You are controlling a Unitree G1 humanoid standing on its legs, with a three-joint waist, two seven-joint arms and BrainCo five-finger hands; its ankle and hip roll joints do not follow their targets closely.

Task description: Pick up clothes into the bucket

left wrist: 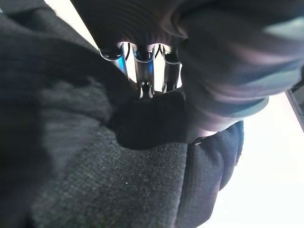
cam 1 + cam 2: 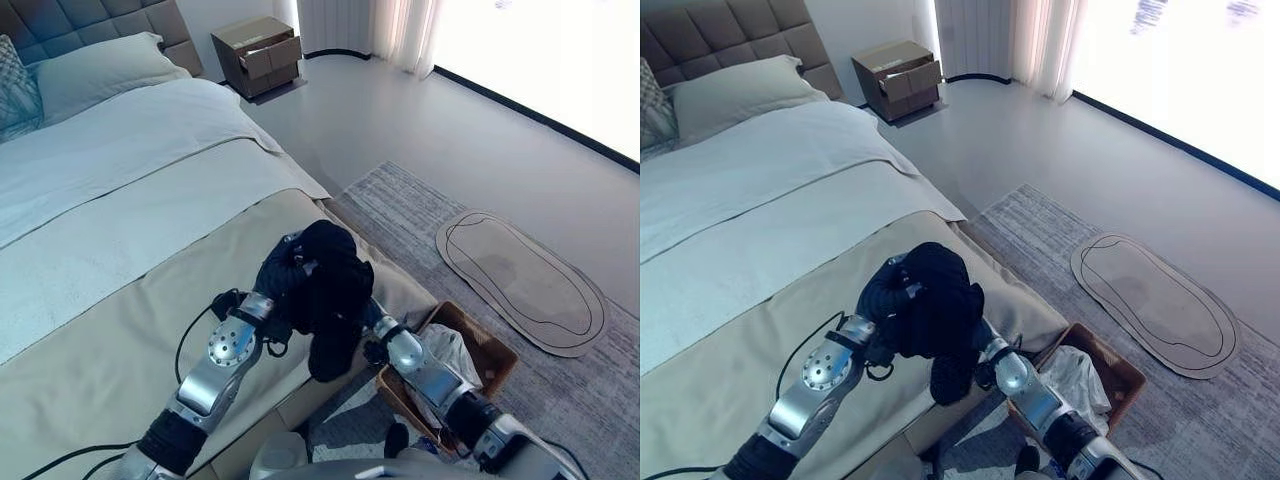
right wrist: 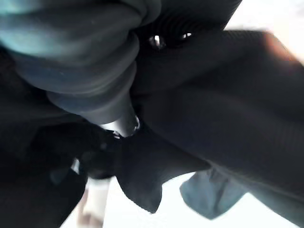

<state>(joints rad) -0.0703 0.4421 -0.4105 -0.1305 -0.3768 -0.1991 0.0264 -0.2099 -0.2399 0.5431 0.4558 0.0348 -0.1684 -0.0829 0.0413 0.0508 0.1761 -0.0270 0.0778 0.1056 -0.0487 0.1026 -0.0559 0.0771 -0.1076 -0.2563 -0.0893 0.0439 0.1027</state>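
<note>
The bed (image 2: 120,250) spreads across my left, its beige cover nearest me, a pale sheet and a pillow (image 2: 95,70) farther up by the padded headboard. To my right the grey floor carries a striped rug (image 2: 470,260), and on that rug lies an oval mat (image 2: 520,280). Far off by the curtain stands a small wooden nightstand (image 2: 258,55) with a drawer slightly open.

Just beside the bed's near corner, low on my right, sits the brown bucket (image 2: 495,355), with light cloth already lying inside it.

Between my two arms I hold up a black garment (image 2: 330,290), bunched into a dark lump above the bed's edge, a tail of it hanging down toward the gap between bed and bucket. It is near the bucket, not in it.

My left hand (image 2: 282,268) is pressed into the bundle from the left; in its wrist view the silver fingers (image 1: 145,71) run into the black cloth, clamped on it. My right hand (image 3: 121,123) is buried in the fabric from the right, so I cannot tell how its fingers stand.
</note>
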